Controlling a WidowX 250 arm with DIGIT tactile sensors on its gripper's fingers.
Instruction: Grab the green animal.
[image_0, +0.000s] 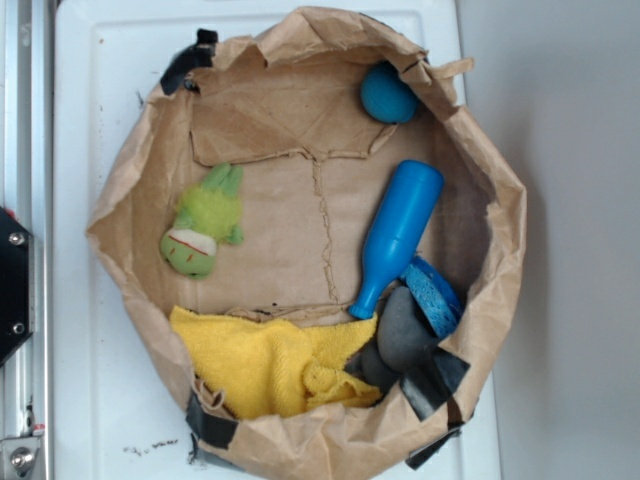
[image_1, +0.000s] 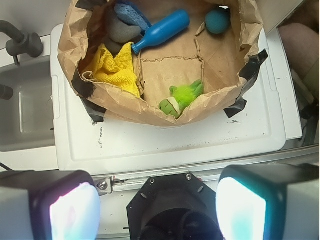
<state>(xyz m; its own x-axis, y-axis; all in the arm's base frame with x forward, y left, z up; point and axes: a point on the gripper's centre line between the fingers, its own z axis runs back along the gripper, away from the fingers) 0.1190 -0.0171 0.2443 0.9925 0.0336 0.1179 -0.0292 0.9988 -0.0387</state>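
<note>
So the green animal (image_0: 205, 225) was lying on its side on the floor of a rolled-down brown paper bag (image_0: 130, 180), over in the left-middle part of the exterior view. Head pointed toward the bottom of the frame, white-and-red mouth patch showing, little legs aimed up. Nothing was touching it.

Rest of the bag: a blue bottle (image_0: 398, 235) lay tilted on the right side, neck pointing down-left toward a yellow towel (image_0: 265, 365) bunched along the bottom edge. A blue ball (image_0: 387, 93) sat in the upper right corner, and a blue sponge (image_0: 433, 295) plus something dark grey (image_0: 400, 335) were crammed into the lower right, just beside the bottle's neck.

The whole bag sat on a white surface (image_0: 100, 80).

In the wrist view the gripper (image_1: 157, 205) was spread wide open, fingers (image_1: 65, 210) at the bottom corners of the frame, holding nothing. It was well apart from the bag, with the frog at the bag's near wall in mid-frame.
</note>
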